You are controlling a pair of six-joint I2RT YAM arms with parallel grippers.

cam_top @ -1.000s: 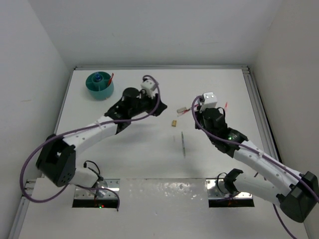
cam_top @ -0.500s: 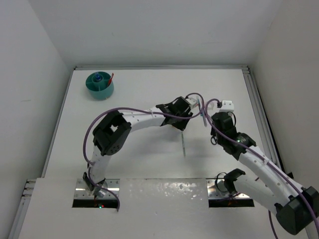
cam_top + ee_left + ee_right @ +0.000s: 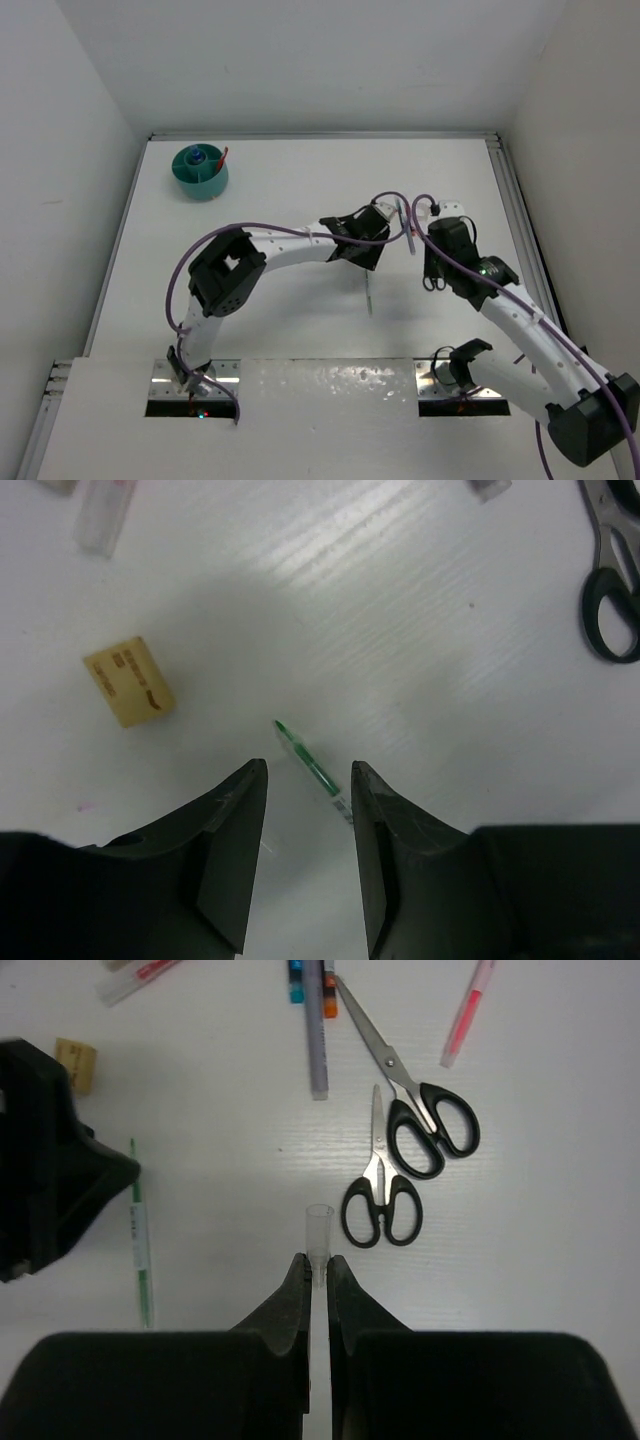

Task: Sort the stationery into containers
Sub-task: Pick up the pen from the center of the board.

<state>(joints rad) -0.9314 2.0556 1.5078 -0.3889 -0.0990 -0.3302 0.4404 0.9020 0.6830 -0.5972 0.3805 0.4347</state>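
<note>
Stationery lies scattered at the middle and right of the white table, well apart from the one teal tub, which stands at the far left corner. The tub already holds a blue-topped item and a red pen.

The left gripper hangs low over the table with its two fingers moderately apart. One green pen lies flat between them, and whether they touch it cannot be told. One tan eraser sits just to the left of that gripper.

The right gripper is closed narrowly on one thin clear-ended pen, which sticks out past its fingertips. Beyond those tips lie two pairs of black-handled scissors, a smaller pair and a larger pair, side by side with handles almost touching. Farther off are one grey pen and one pink pen, apart from each other. Beside the grey pen are the ends of two more pens, one blue and one orange. One red-marked clear pen lies at the far left edge of the right wrist view.
</note>
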